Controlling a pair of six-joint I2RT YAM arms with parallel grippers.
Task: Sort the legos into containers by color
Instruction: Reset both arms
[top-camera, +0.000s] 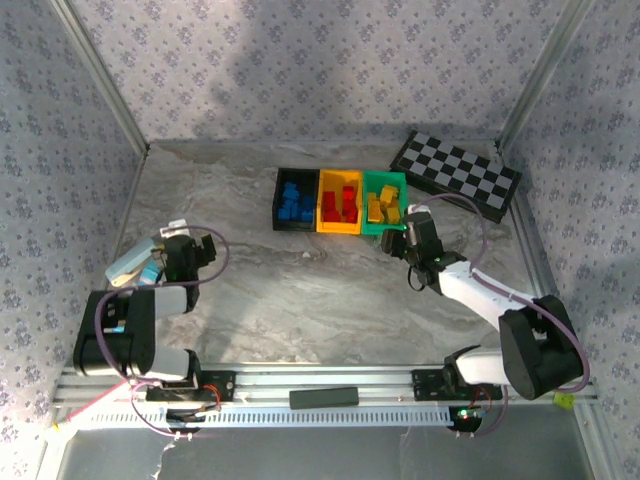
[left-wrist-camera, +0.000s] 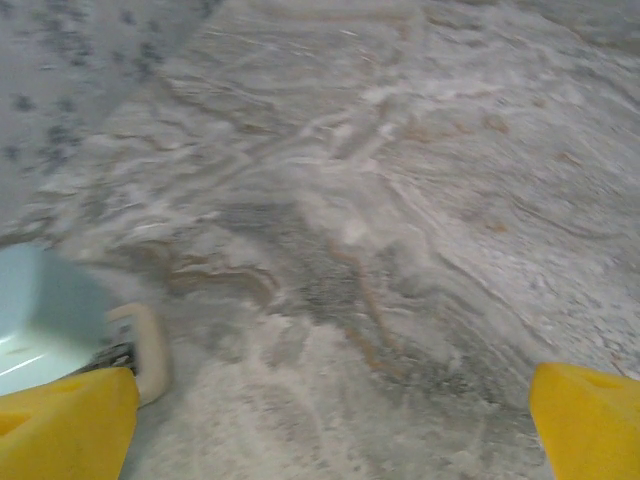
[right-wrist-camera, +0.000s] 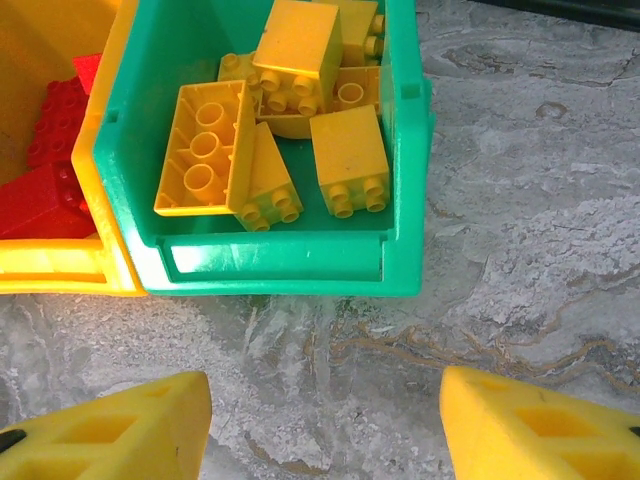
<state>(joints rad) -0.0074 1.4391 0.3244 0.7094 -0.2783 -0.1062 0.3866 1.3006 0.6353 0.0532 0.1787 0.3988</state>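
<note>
Three joined containers stand at the back of the table: a black one (top-camera: 277, 200) with blue legos (top-camera: 294, 200), a yellow-orange one (top-camera: 338, 229) with red legos (top-camera: 340, 203), and a green one (top-camera: 384, 176) with yellow legos (top-camera: 383, 207). My right gripper (top-camera: 405, 238) hovers just in front of the green bin. In the right wrist view the right gripper (right-wrist-camera: 325, 430) is open and empty over bare table, with the green bin (right-wrist-camera: 290, 262), its yellow legos (right-wrist-camera: 300, 45) and some red legos (right-wrist-camera: 45, 150) ahead. My left gripper (top-camera: 200, 248) is at the left, and in its wrist view the left gripper (left-wrist-camera: 330, 430) stands wide open and empty.
A light blue object (top-camera: 135, 262) lies by the left wall, just left of my left fingers (left-wrist-camera: 60, 425). A black-and-white checkerboard (top-camera: 455, 175) leans at the back right. A black bar (top-camera: 323, 397) rests on the front rail. Patterned walls close in both sides.
</note>
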